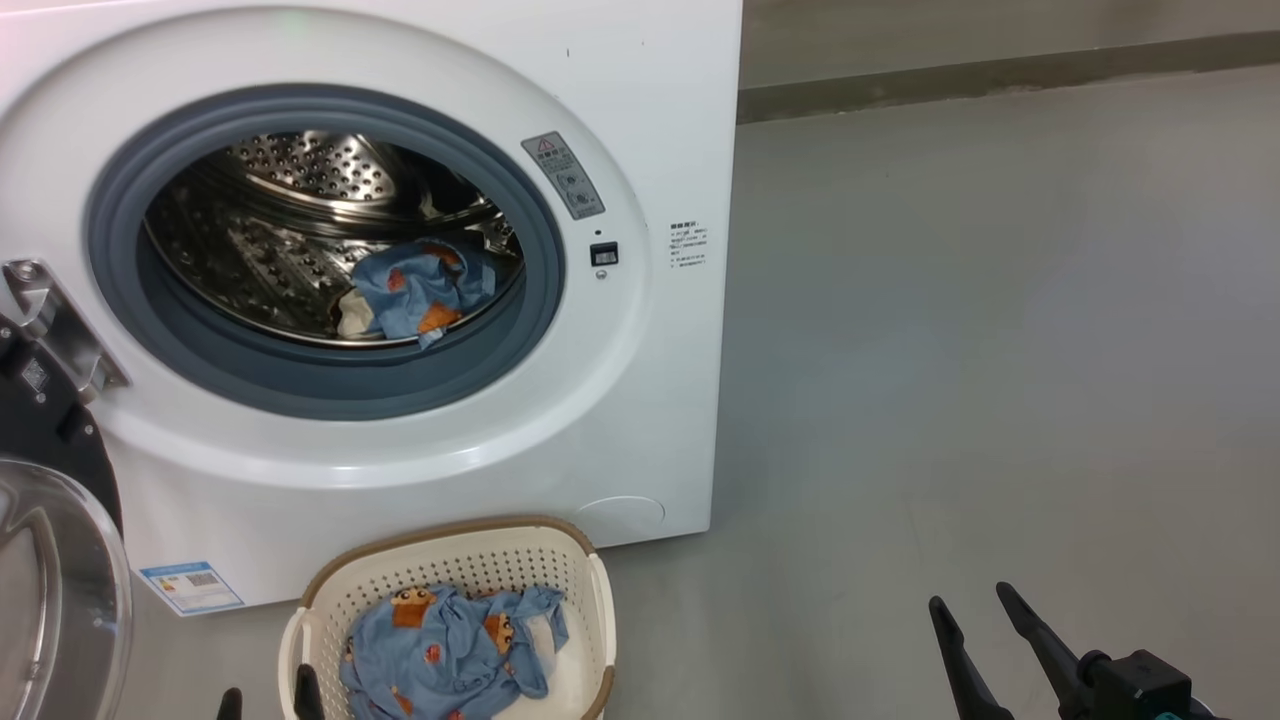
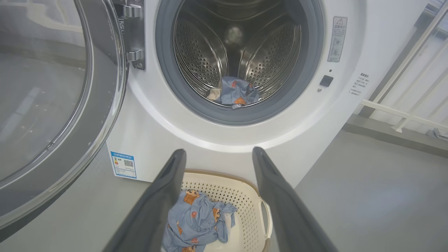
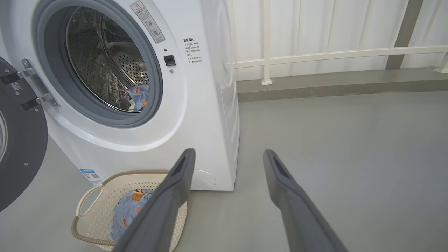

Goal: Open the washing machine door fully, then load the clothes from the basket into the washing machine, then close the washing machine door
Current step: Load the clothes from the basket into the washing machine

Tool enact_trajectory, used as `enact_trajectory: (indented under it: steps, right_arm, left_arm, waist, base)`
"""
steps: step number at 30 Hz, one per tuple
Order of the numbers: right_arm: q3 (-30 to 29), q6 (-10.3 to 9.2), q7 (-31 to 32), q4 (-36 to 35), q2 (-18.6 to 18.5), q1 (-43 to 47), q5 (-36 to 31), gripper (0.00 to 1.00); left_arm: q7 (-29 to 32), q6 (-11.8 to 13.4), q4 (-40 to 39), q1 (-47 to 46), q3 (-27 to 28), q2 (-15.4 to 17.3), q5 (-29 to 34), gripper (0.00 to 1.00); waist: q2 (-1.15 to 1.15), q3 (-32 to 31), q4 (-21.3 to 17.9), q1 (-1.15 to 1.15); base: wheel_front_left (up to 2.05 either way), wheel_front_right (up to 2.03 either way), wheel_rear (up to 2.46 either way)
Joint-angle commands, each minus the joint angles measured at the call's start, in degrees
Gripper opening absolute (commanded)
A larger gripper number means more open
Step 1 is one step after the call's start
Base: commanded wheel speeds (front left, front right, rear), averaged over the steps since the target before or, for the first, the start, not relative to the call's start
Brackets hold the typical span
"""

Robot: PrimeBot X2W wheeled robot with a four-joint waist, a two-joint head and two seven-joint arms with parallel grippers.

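Observation:
The white washing machine (image 1: pixel 640 380) stands with its round door (image 2: pixel 101 115) swung wide open on the left, the hinge (image 1: pixel 55 320) showing. One blue garment with orange prints (image 1: pixel 420 290) lies at the front of the steel drum. More blue clothes (image 1: pixel 450 650) lie in the cream basket (image 1: pixel 450 535) on the floor before the machine. My left gripper (image 2: pixel 218 150) hovers open above the basket, empty, its tips (image 1: pixel 267 690) at the basket's left handle. My right gripper (image 1: pixel 970 595) is open and empty over bare floor, to the right of the basket (image 3: pixel 87 196).
Grey floor (image 1: pixel 1000 350) stretches to the right of the machine. A low grey kerb (image 3: pixel 332 87) with a white railing (image 3: pixel 315 56) runs along the wall behind. The open door (image 3: pixel 21 147) juts out at the left, close to my left arm.

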Motion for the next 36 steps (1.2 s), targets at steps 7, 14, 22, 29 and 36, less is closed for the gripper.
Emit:
enact_trajectory:
  steps: [7,14,22,29,36]
  right_arm:
    - [1.85,0.09,-0.28,-1.59,-0.58,-1.29,-0.18,1.0]
    - [2.51,0.09,-0.28,-1.92,-0.04,-2.96,0.12,1.0]
    - [3.21,0.09,-0.28,-2.35,0.46,-6.86,0.4,1.0]
    - [4.14,0.09,-0.28,-2.26,1.08,-10.05,0.78,1.0]
    - [5.48,0.09,-0.28,-2.38,1.3,-13.83,1.18,1.0]
  left_arm:
    - [-0.36,-0.1,-0.91,-3.03,-0.29,0.5,-0.58,1.0]
    - [-0.36,-0.18,1.37,-6.63,-2.62,0.5,-0.17,1.0]
    - [-0.36,-0.62,5.36,-11.53,-3.36,0.5,0.81,1.0]
    - [-0.36,-0.85,12.12,-18.04,-2.39,0.5,1.79,1.0]
    - [-0.36,-1.36,21.72,-26.67,-1.06,0.53,2.41,1.0]
  waist:
    - [0.0,2.52,-0.92,0.0]
    - [0.0,7.75,-1.93,0.0]
    - [0.0,14.01,-3.46,0.0]
    - [0.0,19.16,-4.44,0.0]
    - [0.0,25.37,-6.01,0.0]
  base:
    - [0.0,0.0,0.0]
    - [0.0,0.0,0.0]
    - [0.0,0.0,0.0]
    - [0.0,0.0,0.0]
    - [0.0,0.0,0.0]
